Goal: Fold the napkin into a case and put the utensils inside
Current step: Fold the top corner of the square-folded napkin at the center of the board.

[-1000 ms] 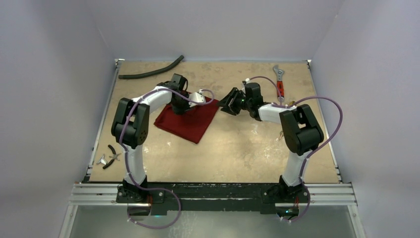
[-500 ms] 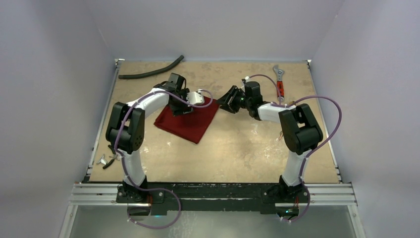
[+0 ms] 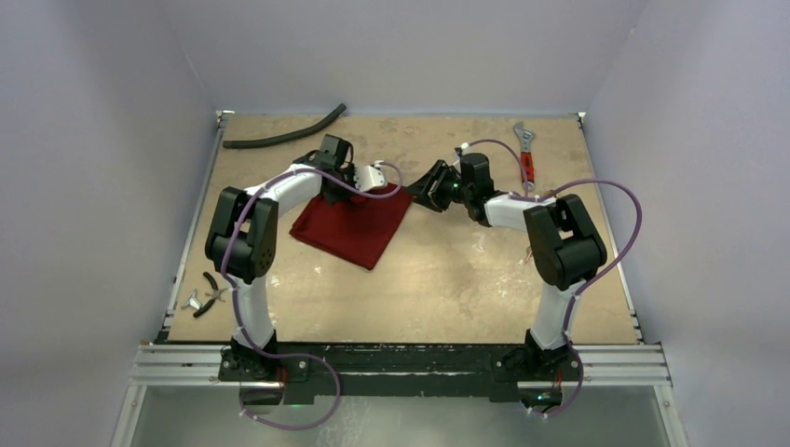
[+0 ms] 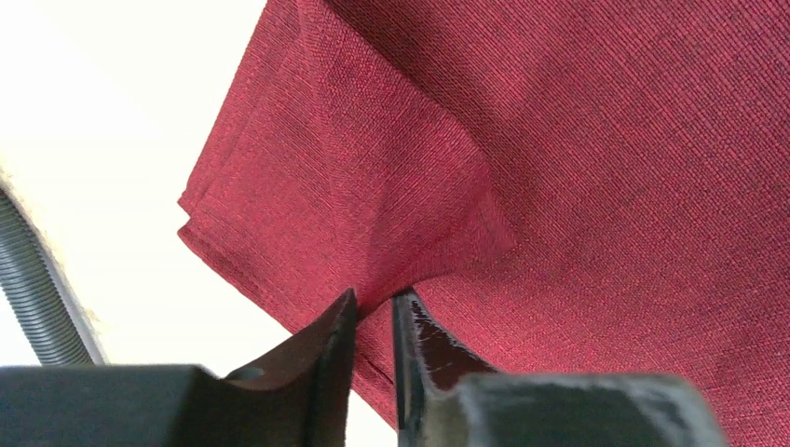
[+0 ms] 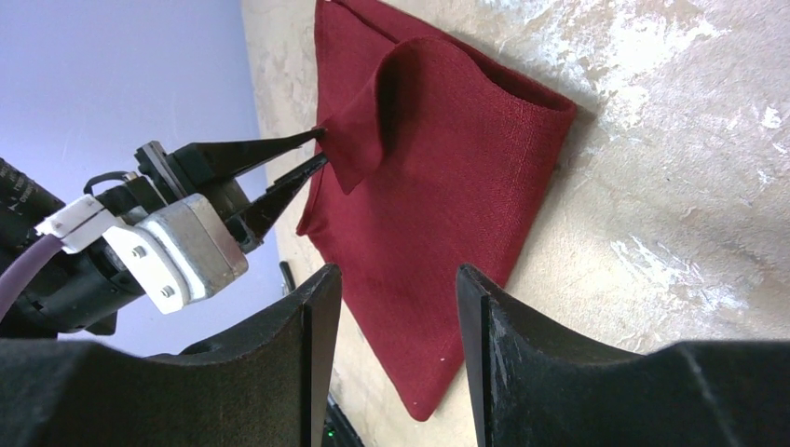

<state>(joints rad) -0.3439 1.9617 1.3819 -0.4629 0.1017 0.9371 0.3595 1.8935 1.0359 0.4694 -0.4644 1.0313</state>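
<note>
While only a thin ridge of the top layer sits between its fingertips, left gripper (image 4: 373, 303) is closing on the napkin (image 4: 606, 168): maroon coarse-woven cloth, hemmed, folded flat on the mottled tan table (image 3: 447, 279), left of centre. Risk: pinch slips, or pull drags all layers, undoing the fold. Right gripper (image 5: 396, 279): jaws apart, empty, near the cloth.
</note>
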